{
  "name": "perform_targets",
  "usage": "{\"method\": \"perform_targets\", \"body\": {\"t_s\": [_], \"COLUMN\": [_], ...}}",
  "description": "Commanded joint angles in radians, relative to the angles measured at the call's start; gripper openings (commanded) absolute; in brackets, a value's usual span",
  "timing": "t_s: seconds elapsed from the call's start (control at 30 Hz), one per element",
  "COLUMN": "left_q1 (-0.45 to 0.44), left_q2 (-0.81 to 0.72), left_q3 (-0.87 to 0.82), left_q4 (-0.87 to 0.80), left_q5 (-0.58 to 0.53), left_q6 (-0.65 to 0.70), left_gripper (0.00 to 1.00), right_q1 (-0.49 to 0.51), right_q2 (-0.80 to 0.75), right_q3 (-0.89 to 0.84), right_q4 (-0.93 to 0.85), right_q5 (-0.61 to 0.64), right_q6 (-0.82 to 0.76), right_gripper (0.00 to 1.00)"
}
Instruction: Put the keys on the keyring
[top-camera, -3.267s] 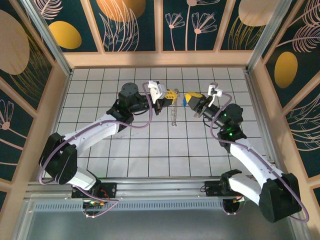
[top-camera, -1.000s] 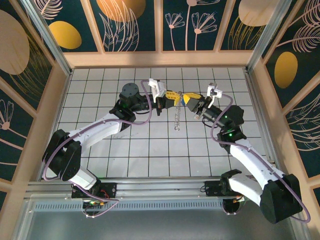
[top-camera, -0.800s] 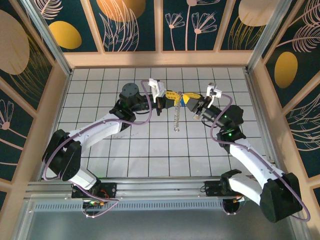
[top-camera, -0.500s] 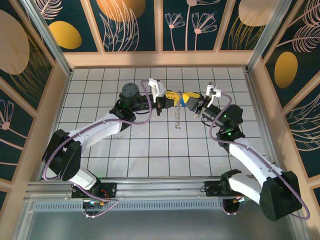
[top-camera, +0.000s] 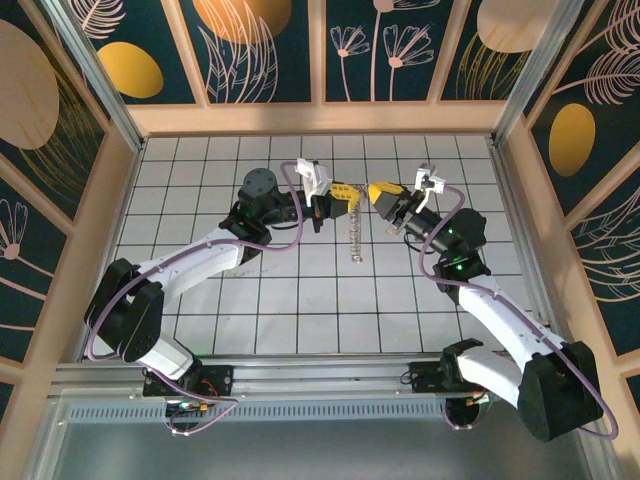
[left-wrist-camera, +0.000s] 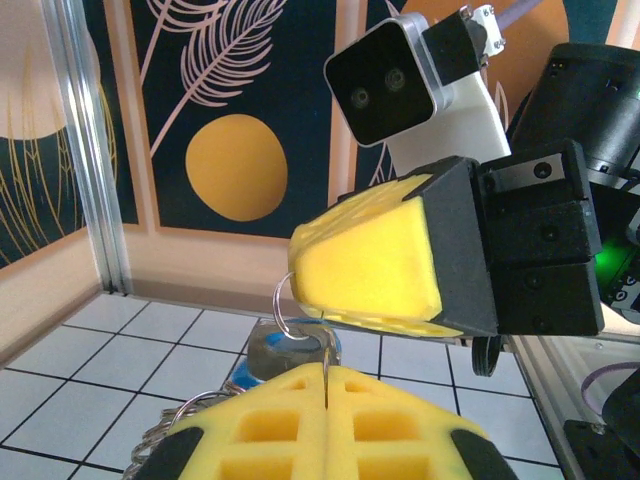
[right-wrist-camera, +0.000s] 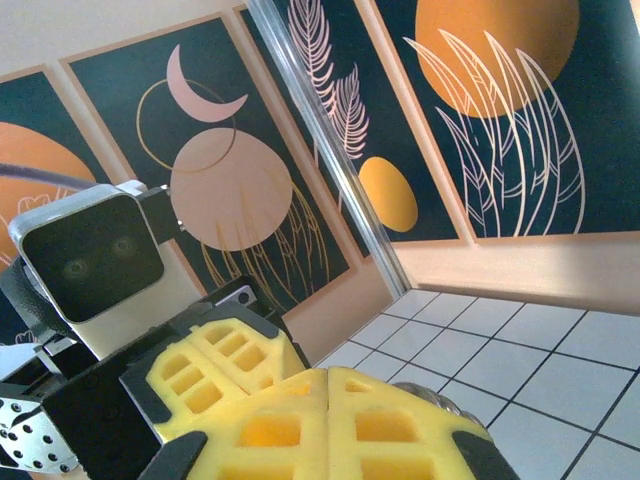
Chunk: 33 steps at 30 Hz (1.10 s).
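Over the white tiled table (top-camera: 200, 300), the left gripper (top-camera: 343, 191) pinches the thin wire of the keyring (top-camera: 356, 235), which hangs from it, almost tip to tip with the right gripper (top-camera: 381, 192), fingers pressed together just above the blue-headed key (left-wrist-camera: 270, 362), with leaf-painted wall panels (top-camera: 380, 50) behind.

No legible text, labels, brand marks or numbers appear in any view. The wall panels carry decorative patterns only.

Arms angled inward, left end effector (top-camera: 344, 193) closed, right end effector (top-camera: 379, 192) closed, tips nearly touching
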Motion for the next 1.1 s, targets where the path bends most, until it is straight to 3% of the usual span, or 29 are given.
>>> {"method": "perform_targets", "body": {"t_s": [0.0,0.47,1.07], "left_q1": [-0.004,-0.005,-0.003], "left_q2": [-0.026,-0.019,-0.013], "left_q3": [-0.005,-0.002,0.004], "left_q4": [0.075,0.067,0.072], "left_q5": [-0.004,-0.016,-0.010], "left_q6": [-0.010,-0.004,-0.009], "left_gripper": [0.00,0.00,0.00], "right_q1": [-0.008,-0.007,0.019], "right_q2": [-0.012,-0.105,0.004], "right_q3": [-0.015,-0.010,0.002], "right_q4": [0.025,-0.005,0.095], "right_q5": [0.007,0.002,-0.022], "right_q6": [-0.001,0.012,0.057], "right_gripper": [0.00,0.00,0.00]}}
